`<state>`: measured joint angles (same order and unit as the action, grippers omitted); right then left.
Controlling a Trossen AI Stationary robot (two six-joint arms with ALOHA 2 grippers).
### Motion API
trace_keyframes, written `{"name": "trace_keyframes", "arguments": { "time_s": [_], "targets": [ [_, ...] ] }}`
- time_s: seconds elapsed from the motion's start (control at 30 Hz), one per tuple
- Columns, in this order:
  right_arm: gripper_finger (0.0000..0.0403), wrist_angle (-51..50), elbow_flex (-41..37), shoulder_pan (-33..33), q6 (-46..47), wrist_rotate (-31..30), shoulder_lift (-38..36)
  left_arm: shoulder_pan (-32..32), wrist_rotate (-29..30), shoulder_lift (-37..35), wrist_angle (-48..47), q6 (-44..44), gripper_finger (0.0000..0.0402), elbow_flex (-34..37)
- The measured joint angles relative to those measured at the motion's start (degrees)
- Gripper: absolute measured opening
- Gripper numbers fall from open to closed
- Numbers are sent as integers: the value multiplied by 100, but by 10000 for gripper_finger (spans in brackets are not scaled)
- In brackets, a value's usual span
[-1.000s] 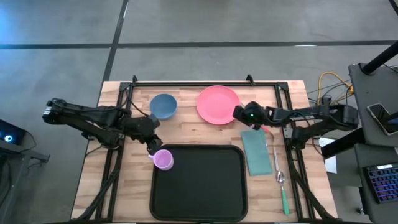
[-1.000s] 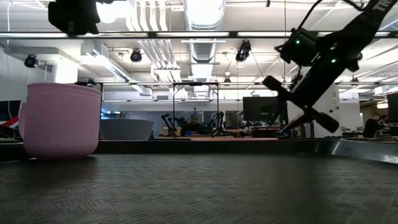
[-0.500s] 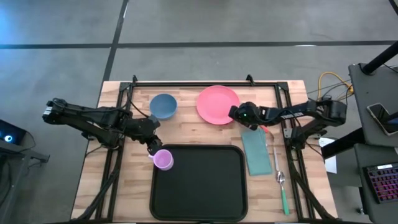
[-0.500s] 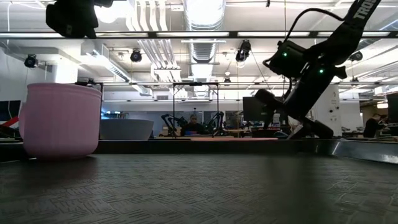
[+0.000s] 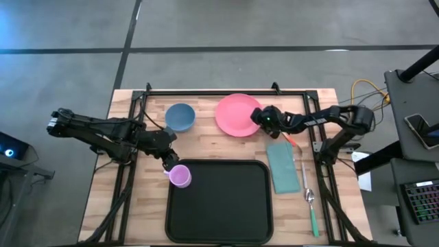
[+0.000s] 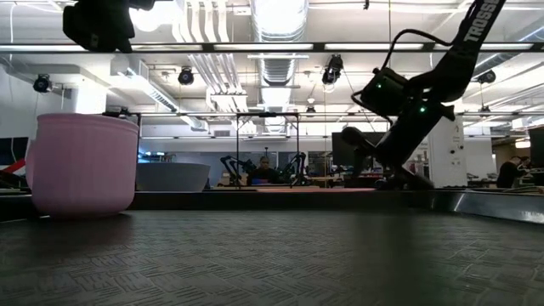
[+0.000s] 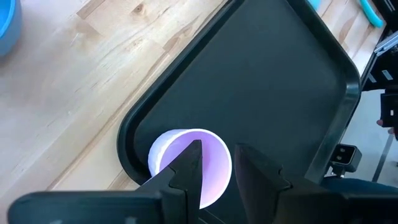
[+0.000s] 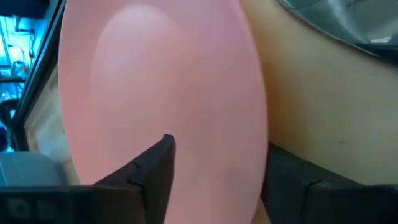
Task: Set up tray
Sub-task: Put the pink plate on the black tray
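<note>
Early days on this setup, by the look of it. Nearest the front edge of the wooden tabletop (image 5: 137, 206) lies the large flat black rectangular tray (image 5: 219, 206) with its rounded corners and low raised rim, its floor a dark textured sheet, almost entirely bare. Only one item is aboard: the small lilac plastic cup (image 5: 180, 176), standing upright in the tray's far left corner, just inside the rim. The left gripper (image 5: 169, 162) is right over it, and in the left wrist view its fingers (image 7: 189, 167) sit slightly parted well above the cup's mouth, not clamped on the wall, so I'd call that placement finished or nearly so.

Off to the right of the tray, untouched, lie the folded teal napkin (image 5: 282, 167) and the green-handled spoon (image 5: 312, 209), both on bare wood. Farther back, the round blue bowl (image 5: 180, 116) waits near the far left, and the round pink plate (image 5: 239, 115) sits beside it. The right gripper (image 5: 264, 117) is at the plate's right edge, fingers spread wide and straddling the rim, nothing gripped yet. So, in my judgement: cup done, plate up next, then bowl, napkin and spoon.
</note>
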<state>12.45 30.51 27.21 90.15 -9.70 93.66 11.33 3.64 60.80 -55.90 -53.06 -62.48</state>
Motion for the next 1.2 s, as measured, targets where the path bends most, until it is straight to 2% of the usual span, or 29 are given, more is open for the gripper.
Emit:
{"name": "trace_keyframes", "arguments": {
  "time_s": [0.37,0.4,0.63,0.97,1.2],
  "targets": [
    [24,-262,4,4,-278,-74,42,0,9,0,0,0,75,0],
    [19,-258,2,4,-376,-72,14,0,55,0,0,-2,75,0],
    [12,-471,-38,-375,-897,-121,-521,1,300,0,4,-173,75,0],
    [9,-823,-33,-1813,-705,-628,-1871,414,590,0,41,-212,75,67],
    [8,-801,-33,-3034,153,-1963,-2613,961,820,-2,221,-513,75,284]
  ]
}}
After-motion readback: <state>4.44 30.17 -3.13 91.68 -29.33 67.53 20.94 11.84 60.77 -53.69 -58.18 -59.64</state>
